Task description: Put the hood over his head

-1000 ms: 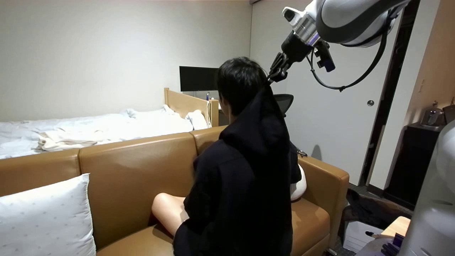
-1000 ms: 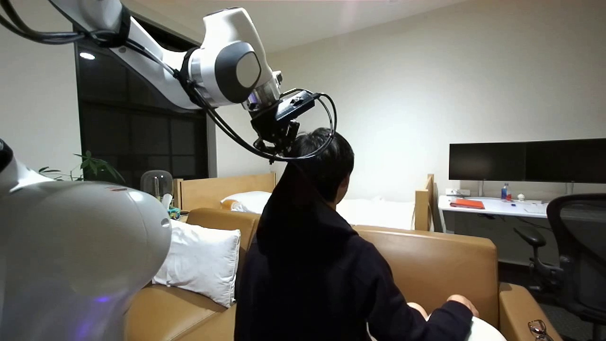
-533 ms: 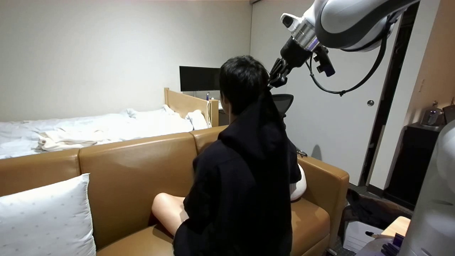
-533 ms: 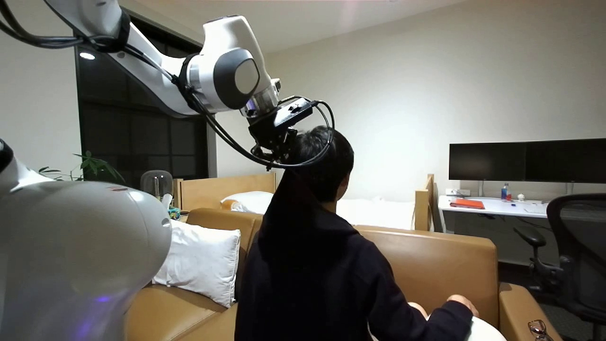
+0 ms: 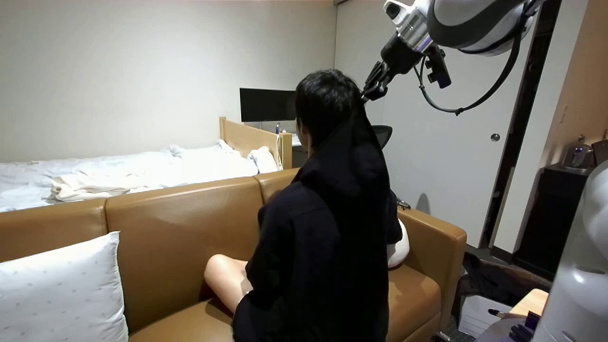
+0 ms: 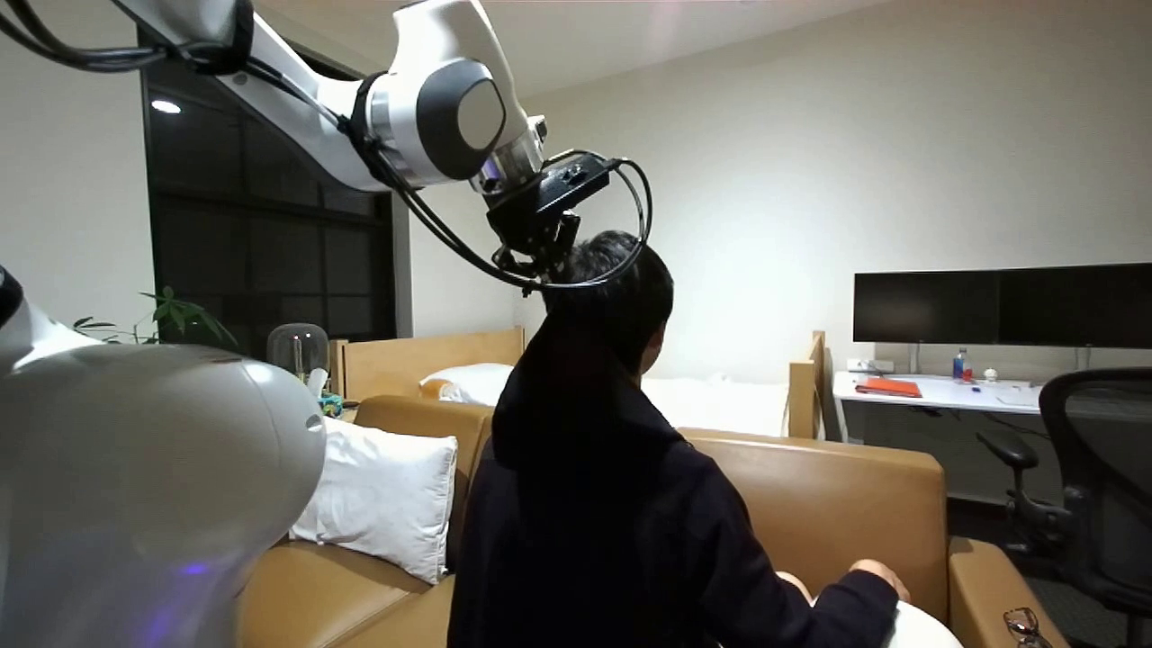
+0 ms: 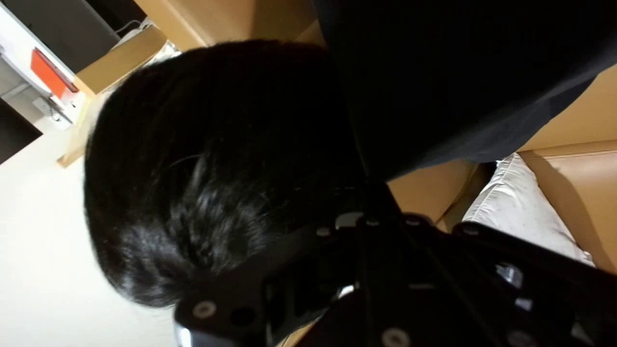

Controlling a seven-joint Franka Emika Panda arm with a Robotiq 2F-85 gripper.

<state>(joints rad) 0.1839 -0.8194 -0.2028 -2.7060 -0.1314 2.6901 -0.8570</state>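
"Anything shifted since 0.5 s ago?"

"Not the sofa (image 5: 185,228), low in an exterior view; there the arm (image 5: 468,21), upper right, sits higher and the hood (image 5: 349,156), centre, stands taller behind his head (image 5: 327,97)."

"Around, or in the way?"

"White pillow (image 5: 61,289), lower left; in an exterior view, a cable loop (image 6: 571,285) crosses his head."

"The claw (image 5: 365,96)?"

"Clamped on the hood's tip."

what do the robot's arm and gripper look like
The arm is white with dark grey covers and a silver, purple-tinted collar. Black cables run along it and loop near its end. The gripper is black, with pale screw heads.
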